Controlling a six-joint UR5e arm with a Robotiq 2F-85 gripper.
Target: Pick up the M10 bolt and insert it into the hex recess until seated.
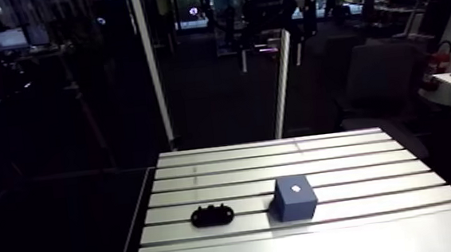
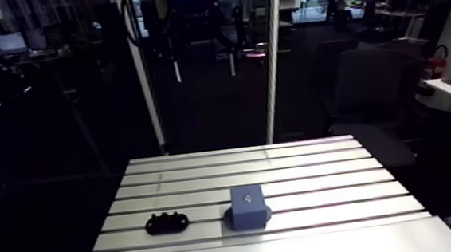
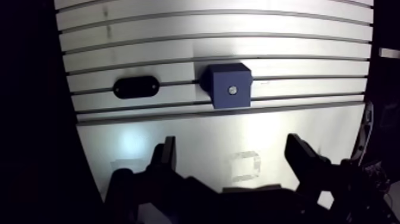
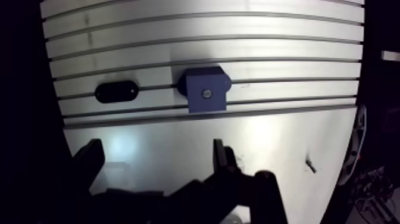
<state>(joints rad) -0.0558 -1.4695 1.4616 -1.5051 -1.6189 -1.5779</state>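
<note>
A slotted aluminium table (image 3: 178, 24), seen from the wrist view. The gripper (image 3: 232, 148) hangs above its smooth near strip, its two fingers (image 3: 302, 156) spread wide and holding nothing. Ahead of the fingers and well apart from them sits a dark blue block (image 3: 229, 86) with a small silvery round spot (image 3: 233, 90) at the centre of its top face. The spot is probably the M10 bolt's head, but it is too small to be sure. Near the block lies a black oval piece (image 3: 136, 87), likely carrying the hex recess. For a good grasp, centre the open fingers over the spot, descend straight, and close without nudging the block. Nothing lies between gripper and block, and the black piece sits clear to one side.
</note>
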